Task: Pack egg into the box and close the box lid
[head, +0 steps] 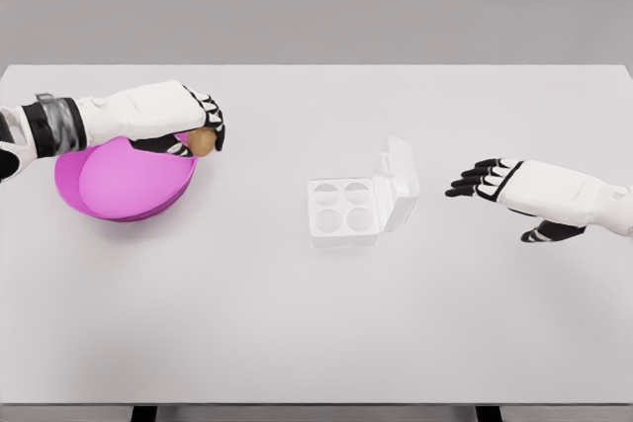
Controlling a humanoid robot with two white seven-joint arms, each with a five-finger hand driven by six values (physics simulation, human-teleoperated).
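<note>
- Left hand (188,121) sits over the right rim of the pink bowl (124,185), fingers curled round a brown egg (202,141). Egg pinched at the fingertips, at or just above the rim; cannot tell whether it is fully clear of the bowl.
- No other egg visible in the bowl; part of the interior is hidden by the arm.
- Egg box (346,210) stands near the middle of the white desk (297,323), well apart from the bowl, to its right. Four round cups, all bare.
- Lid (398,183) is hinged on the box's right side and stands up, tilted open, leaning away from the cups.
- Right hand (495,183) hovers right of the box, palm down, fingers stretched and loose, holding nothing. Near the lid, not touching it.
- Step in hand, by my reading: the pick from the bowl, grasp made, carry to the box not yet done. Packing not begun; lid not yet closed.
- Next move calls for carrying the egg rightward across open desk, then lowering it over one cup, likely a left one as the nearer.
- Release needs to be low and centred; an egg let go off-centre may roll off the cup's edge.
- Right hand looks well placed to tip the lid leftward over the cups afterwards.
</note>
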